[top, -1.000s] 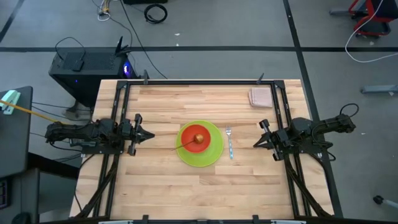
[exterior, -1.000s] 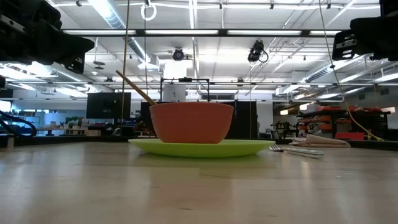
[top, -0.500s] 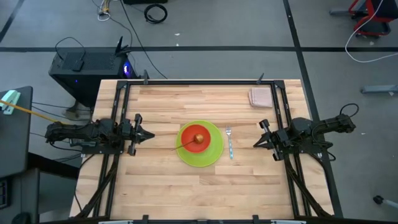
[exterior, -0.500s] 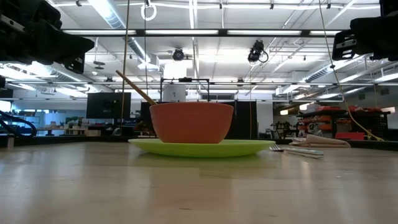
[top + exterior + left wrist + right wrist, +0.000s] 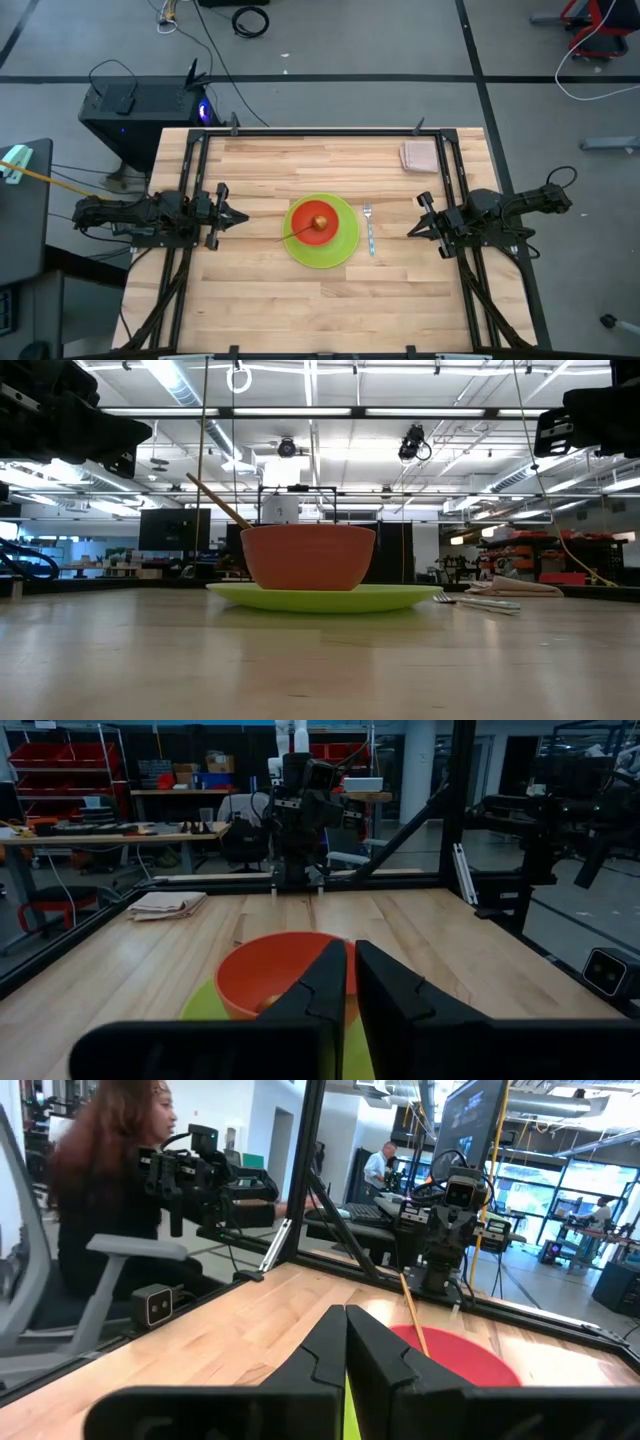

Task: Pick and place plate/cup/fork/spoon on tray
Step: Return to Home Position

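Note:
The lime-green plate (image 5: pixel 340 248) lies flat at the table's middle. The red-orange cup (image 5: pixel 318 222) stands on it, also seen in the low view (image 5: pixel 308 557). The golden-tan spoon (image 5: pixel 289 238) sits in the cup, its handle leaning on the rim and pointing out toward the near left (image 5: pixel 218 500). The silver fork (image 5: pixel 369 229) lies on the wood just right of the plate. My left gripper (image 5: pixel 243 217) is shut and empty, left of the plate. My right gripper (image 5: pixel 409 232) is shut and empty, right of the fork. No tray shows.
A pinkish-beige square pad (image 5: pixel 418 155) lies at the table's far right corner. Black frame rails (image 5: pixel 195 170) run along the table's left, right and far edges. A person (image 5: pixel 100 1170) sits beyond the table's near side.

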You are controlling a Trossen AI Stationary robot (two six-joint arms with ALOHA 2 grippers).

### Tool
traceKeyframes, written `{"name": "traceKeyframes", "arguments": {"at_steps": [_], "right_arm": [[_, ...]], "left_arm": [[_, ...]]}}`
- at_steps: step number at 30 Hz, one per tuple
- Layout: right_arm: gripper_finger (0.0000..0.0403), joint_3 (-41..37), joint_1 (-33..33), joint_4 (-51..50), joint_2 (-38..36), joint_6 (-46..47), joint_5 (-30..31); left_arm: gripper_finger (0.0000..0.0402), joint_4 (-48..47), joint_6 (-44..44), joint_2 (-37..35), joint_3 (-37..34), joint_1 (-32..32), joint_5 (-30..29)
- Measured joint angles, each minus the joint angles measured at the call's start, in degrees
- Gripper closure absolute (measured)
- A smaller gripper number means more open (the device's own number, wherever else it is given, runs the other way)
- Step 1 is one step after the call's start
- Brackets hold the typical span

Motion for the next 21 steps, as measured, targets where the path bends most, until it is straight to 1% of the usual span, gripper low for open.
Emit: {"name": "traceKeyframes", "arguments": {"at_steps": [9, 21], "right_arm": [[0.0389, 0.0, 0.0, 0.0, 0.0, 0.0, 0.0], [0.0389, 0.0, 0.0, 0.0, 0.0, 0.0, 0.0]], "left_arm": [[0.0378, 0.0, -0.01, 0.0, 0.0, -0.02, -0.01], [0.0366, -0.02, -0.01, 0.0, 0.0, 0.0, 0.01]]}}
